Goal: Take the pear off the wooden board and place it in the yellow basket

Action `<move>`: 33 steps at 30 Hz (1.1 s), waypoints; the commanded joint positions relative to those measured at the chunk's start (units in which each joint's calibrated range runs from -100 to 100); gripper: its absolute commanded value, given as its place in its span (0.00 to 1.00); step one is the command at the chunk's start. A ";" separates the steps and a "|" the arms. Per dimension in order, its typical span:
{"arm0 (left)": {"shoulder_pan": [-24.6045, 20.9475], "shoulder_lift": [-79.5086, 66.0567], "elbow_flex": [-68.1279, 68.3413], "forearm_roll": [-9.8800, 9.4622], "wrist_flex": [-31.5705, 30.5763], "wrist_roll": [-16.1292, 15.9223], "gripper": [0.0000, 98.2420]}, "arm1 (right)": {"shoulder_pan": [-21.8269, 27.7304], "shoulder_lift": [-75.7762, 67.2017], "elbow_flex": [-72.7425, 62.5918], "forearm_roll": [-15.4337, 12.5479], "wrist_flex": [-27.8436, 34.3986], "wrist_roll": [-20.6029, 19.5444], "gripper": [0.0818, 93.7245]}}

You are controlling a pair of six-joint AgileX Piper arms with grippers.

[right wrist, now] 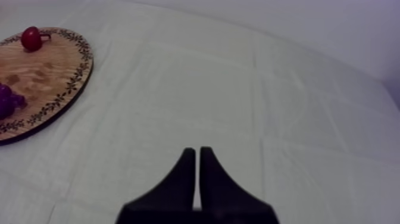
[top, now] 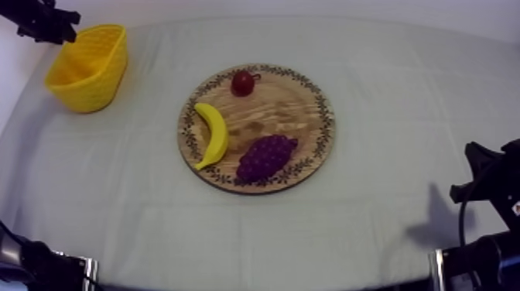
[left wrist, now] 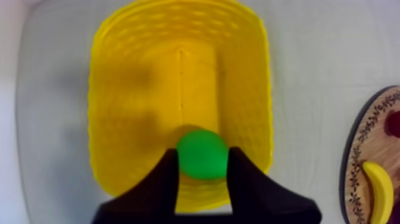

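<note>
**Top view.** The left gripper (top: 62,29) is positioned above the yellow woven plastic basket (top: 100,77), at the far left of the grey-white cloth-covered table (top: 371,217). The round wooden board with a patterned rim (top: 271,112) carries a yellow toy banana (top: 213,133), a purple bunch of toy grapes (top: 265,157) and a small red fruit (top: 243,82).

**Left wrist view.** The two black fingers (left wrist: 163,179) are apart and empty above the round green toy pear (left wrist: 202,154). The pear lies in the basket, close to one end wall.

**Right wrist view.** The right gripper (right wrist: 197,156) is closed on nothing, with its fingers pressed together. It is above bare cloth beside the board.

**Hazards.** If the gripper descends further, a finger may catch the wall and tip the basket, which looks light.
</note>
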 commanded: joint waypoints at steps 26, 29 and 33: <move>4.60 -73.04 63.86 0.46 -30.65 3.84 0.02 | 0.00 -0.02 0.00 -0.01 0.01 0.03 0.00; 4.67 -80.94 71.12 0.59 -32.53 3.72 0.01 | 0.00 -0.02 0.00 -0.01 0.01 0.03 0.00; 4.43 -90.73 79.51 0.65 -33.21 3.28 0.01 | 0.00 -0.02 0.00 -0.01 0.01 0.03 0.00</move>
